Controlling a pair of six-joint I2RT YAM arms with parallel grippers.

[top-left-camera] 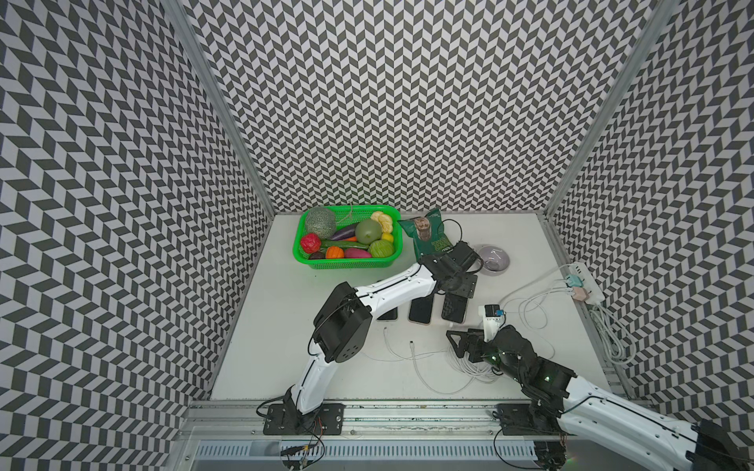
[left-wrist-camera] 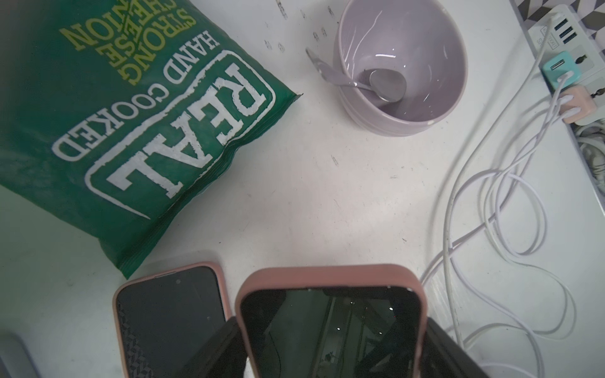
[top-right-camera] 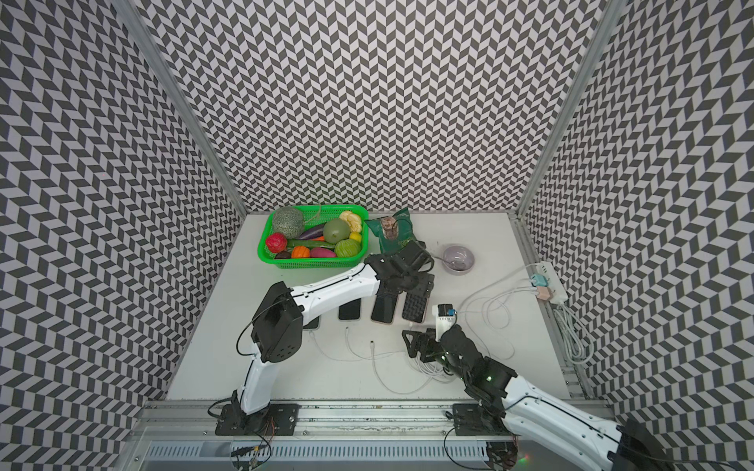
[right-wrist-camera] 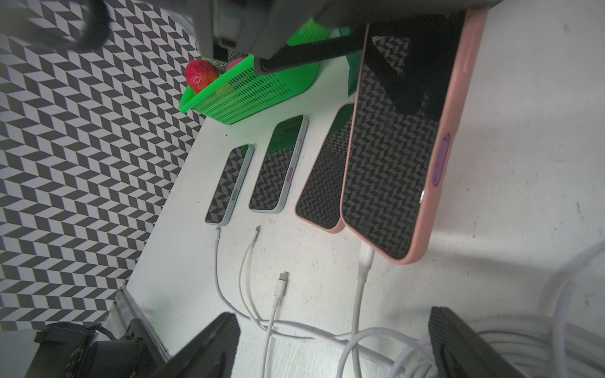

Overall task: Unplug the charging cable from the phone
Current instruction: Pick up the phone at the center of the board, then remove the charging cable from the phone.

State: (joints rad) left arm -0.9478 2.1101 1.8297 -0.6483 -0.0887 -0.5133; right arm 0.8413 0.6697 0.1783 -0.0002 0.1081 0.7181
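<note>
Several phones lie in a row on the white table. My left gripper is shut on the sides of the rightmost phone, which has a pink case and shows in both top views. It overlaps the neighbouring pink phone. A white charging cable runs into this phone's near end, and its plug looks seated. My right gripper is open just in front of that plug, above the cable, with nothing between its fingers. It also shows in both top views.
Three loose cable ends lie before the other phones. A green basket of toy vegetables, a green crisp bag and a lilac bowl with a spoon stand behind. A power strip and coiled cables lie to the right.
</note>
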